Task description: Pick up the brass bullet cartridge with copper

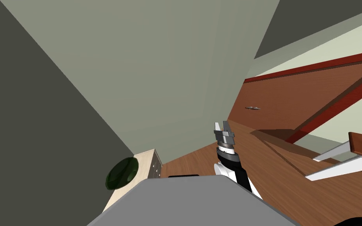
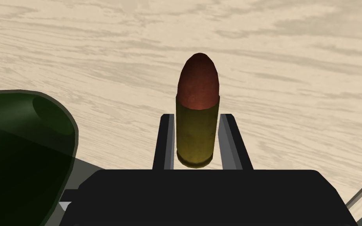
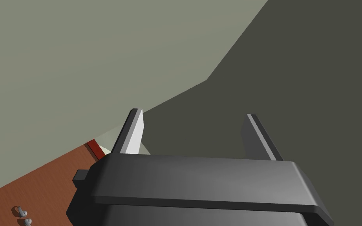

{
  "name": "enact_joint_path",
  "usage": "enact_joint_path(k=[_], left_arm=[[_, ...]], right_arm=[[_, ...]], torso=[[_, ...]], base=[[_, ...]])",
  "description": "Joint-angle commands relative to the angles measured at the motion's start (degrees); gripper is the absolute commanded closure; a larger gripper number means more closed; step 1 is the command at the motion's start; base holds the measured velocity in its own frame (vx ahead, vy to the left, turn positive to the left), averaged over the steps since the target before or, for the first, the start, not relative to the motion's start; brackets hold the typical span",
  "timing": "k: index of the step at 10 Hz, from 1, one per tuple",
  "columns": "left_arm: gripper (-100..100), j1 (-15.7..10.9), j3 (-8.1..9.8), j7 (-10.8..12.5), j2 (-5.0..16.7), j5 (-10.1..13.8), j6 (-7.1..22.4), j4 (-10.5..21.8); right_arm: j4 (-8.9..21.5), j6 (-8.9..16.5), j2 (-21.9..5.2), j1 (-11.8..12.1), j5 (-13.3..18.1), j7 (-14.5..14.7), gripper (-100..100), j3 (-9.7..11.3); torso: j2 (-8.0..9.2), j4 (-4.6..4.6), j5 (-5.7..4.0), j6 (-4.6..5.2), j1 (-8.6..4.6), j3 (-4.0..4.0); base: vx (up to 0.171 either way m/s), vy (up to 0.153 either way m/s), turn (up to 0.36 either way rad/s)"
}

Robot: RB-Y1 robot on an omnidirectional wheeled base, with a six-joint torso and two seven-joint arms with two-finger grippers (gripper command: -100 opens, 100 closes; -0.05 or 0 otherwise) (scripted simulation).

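Observation:
The cartridge (image 2: 197,129) has a dull brass case and a reddish copper tip. In the left wrist view it stands between the two fingers of my left gripper (image 2: 196,115), which is shut on the case's sides. Behind it lies a pale wood-grain surface (image 2: 294,78); I cannot tell whether the cartridge touches it. My right gripper (image 1: 222,124) is held up in front of my chest, to its right. It is open with nothing between its fingers (image 3: 193,113).
A dark green rounded object (image 2: 19,149) sits close beside the left gripper, on a pale drawer cabinet (image 1: 149,163) against the wall. To the right are a brown wooden floor (image 1: 278,168), a red-brown door with a handle (image 1: 253,108), and a white-framed board (image 1: 345,161).

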Motion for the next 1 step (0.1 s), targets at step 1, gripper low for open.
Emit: enact_joint_path(k=[1], left_arm=[[0, 0.0, 0.00, 0.0, 0.0, 0.0, 0.0, 0.0]], right_arm=[[0.0, 0.0, 0.0, 0.0, 0.0, 0.0, 0, 0.0]], torso=[[0.00, 0.00, 0.00, 0.00, 0.00, 0.00]], base=[[0.008, -0.002, -0.003]])
